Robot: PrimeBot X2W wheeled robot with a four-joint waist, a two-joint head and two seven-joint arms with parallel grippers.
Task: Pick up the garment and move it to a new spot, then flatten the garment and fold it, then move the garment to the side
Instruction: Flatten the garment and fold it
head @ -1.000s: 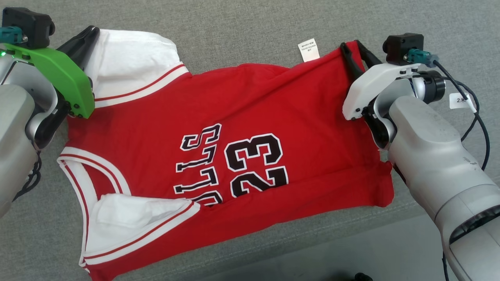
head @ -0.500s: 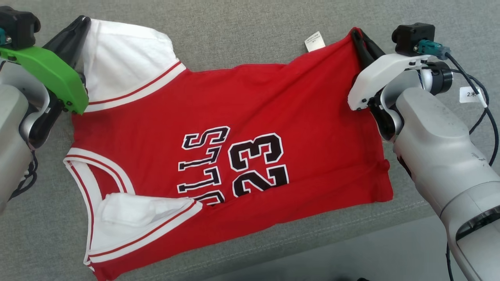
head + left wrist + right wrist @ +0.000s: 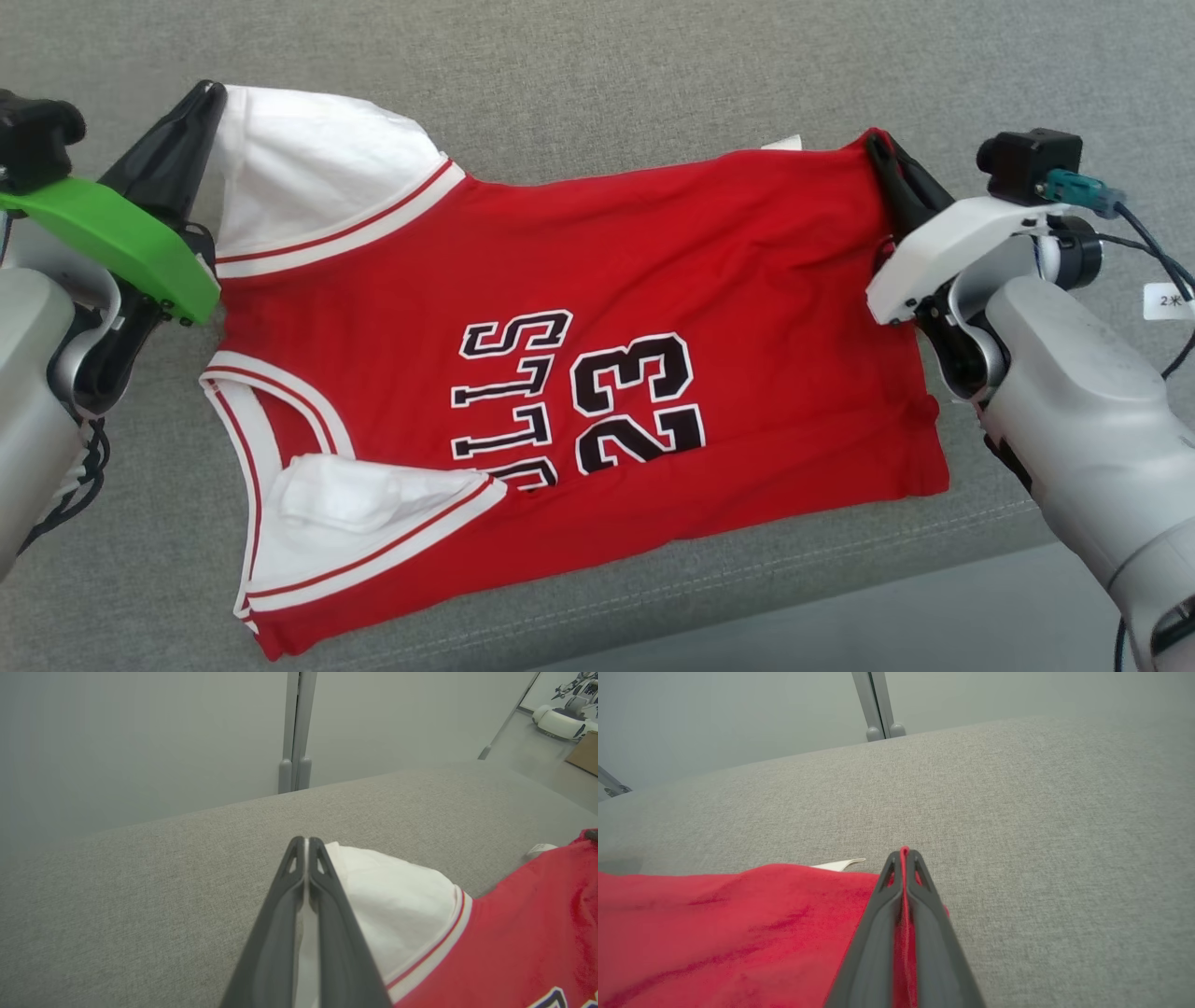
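The garment (image 3: 579, 308) is a red basketball jersey with white trim and black "23" lettering, spread across a grey cushion. My left gripper (image 3: 213, 91) is shut on its white far-left shoulder corner; in the left wrist view white cloth (image 3: 392, 905) runs between the closed left gripper (image 3: 306, 841) fingers. My right gripper (image 3: 876, 142) is shut on the red far-right hem corner; the right wrist view shows red fabric (image 3: 738, 924) pinched in the right gripper (image 3: 904, 851). The far edge looks lifted between both grippers. A white label (image 3: 782, 143) peeks from behind that edge.
The grey upholstered cushion (image 3: 597, 84) stretches beyond the garment, with open fabric at the far side. Its front seam and edge (image 3: 840, 560) run near the jersey's lower hem. A pale wall and a grey post (image 3: 294, 728) stand behind the cushion.
The right gripper closed on the red hem corner. Both grippers then lifted the far edge of the jersey, and the white label slipped behind the red cloth.
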